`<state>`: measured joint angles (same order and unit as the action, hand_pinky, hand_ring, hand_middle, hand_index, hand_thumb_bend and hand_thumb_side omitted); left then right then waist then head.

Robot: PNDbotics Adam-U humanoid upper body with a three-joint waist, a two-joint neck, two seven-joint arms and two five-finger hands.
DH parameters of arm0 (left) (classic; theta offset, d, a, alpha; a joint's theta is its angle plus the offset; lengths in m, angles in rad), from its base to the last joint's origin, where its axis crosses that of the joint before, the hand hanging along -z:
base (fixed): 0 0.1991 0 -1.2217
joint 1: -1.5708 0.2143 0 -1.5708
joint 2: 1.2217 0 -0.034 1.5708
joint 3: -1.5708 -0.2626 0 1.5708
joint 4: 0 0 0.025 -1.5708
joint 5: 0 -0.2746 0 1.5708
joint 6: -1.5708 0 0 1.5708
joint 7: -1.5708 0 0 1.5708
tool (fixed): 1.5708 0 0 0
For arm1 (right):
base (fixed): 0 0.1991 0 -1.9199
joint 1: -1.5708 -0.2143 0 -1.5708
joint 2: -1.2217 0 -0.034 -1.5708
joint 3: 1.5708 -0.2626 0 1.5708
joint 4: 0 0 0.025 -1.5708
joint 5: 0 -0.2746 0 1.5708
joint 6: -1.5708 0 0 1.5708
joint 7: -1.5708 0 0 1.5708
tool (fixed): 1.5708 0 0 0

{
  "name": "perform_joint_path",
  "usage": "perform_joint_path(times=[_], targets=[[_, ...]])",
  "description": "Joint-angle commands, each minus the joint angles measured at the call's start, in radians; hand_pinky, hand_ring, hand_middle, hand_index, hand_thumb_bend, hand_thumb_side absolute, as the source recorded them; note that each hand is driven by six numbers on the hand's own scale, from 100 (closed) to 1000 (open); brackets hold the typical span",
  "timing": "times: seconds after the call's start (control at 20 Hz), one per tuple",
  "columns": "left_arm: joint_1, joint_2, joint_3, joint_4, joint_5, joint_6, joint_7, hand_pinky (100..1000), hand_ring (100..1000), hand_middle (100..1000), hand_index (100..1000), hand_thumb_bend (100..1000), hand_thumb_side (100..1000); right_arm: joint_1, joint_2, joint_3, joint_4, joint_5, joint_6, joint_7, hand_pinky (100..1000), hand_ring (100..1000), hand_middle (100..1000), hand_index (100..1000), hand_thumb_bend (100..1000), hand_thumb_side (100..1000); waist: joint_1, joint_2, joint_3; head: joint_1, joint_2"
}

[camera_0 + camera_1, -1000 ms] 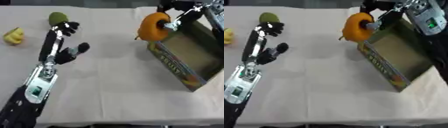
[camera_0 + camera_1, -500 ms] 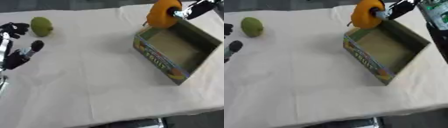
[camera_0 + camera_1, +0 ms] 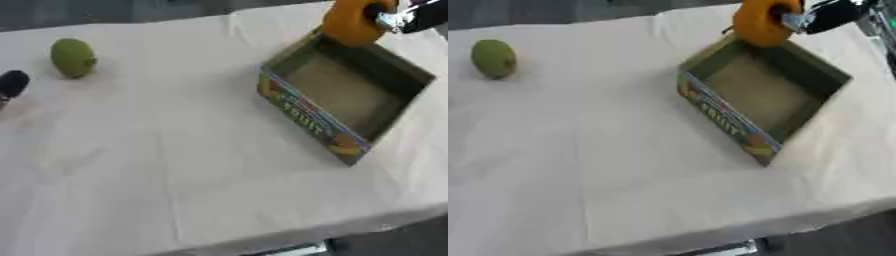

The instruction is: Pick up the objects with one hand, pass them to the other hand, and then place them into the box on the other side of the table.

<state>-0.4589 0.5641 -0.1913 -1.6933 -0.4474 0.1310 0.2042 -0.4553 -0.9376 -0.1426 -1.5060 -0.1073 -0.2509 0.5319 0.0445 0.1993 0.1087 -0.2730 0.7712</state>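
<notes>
The table (image 3: 175, 165), under a pale cloth, carries everything, and its near edge runs askew across the bottom of both views. Toward its right edge sits the box (image 3: 798, 77), open side up and turned at an angle, so one corner points at the near edge and its printed long wall faces the middle of the table. It looks empty inside, which fits its role as the drop-off on this side.

At the box's far corner hangs the orange (image 3: 756, 22), held just above the rim, not yet inside. The right hand (image 3: 820, 15) comes in from the upper right corner and grasps it, dark fingers wrapped round its right side. Holding it over the far corner probably lets the hand lower it straight down without knocking the walls; by my judgement the hand-over is done and the release is the step in hand.

A green fruit (image 3: 73, 57) lies alone near the far left corner, well apart from the box, likely next in line.

At the left edge only a dark tip of the left hand (image 3: 12, 84) shows; whether it is open or clenched I cannot tell.
</notes>
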Motion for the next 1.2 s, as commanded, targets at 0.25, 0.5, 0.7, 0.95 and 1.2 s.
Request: perform_joint_path(times=[0.25,0.5,0.7,0.95,1.2], targets=[[0.082,0.116,0.090,-0.057,0.225,0.057,0.129,626,626,605,766,954,1000,0.034,-0.014,-0.074,0.025,0.045,0.014,-0.032,622,298,244,319,100,117,0.019,0.006,0.002,-0.015,-0.024],[0.101,0.123,0.095,-0.062,0.292,0.056,0.239,618,619,599,758,962,1000,0.061,0.004,-0.072,0.076,0.110,0.007,-0.038,626,308,248,324,100,132,0.024,0.019,0.013,-0.026,-0.040],[0.106,0.123,0.093,-0.073,0.290,0.049,0.255,620,620,601,761,952,1000,0.075,0.013,-0.072,0.113,0.148,-0.008,-0.059,628,311,248,323,100,138,0.024,0.024,0.015,-0.024,-0.039],[0.110,0.122,0.094,-0.087,0.286,0.049,0.262,620,620,601,762,949,1000,0.072,0.023,-0.053,0.152,0.193,-0.022,-0.072,636,325,253,330,100,144,0.028,0.027,0.018,-0.024,-0.039],[0.113,0.124,0.093,-0.097,0.276,0.050,0.259,621,620,601,763,950,1000,0.082,0.033,-0.047,0.193,0.244,-0.035,-0.096,662,359,280,353,100,146,0.026,0.031,0.021,-0.022,-0.039]])
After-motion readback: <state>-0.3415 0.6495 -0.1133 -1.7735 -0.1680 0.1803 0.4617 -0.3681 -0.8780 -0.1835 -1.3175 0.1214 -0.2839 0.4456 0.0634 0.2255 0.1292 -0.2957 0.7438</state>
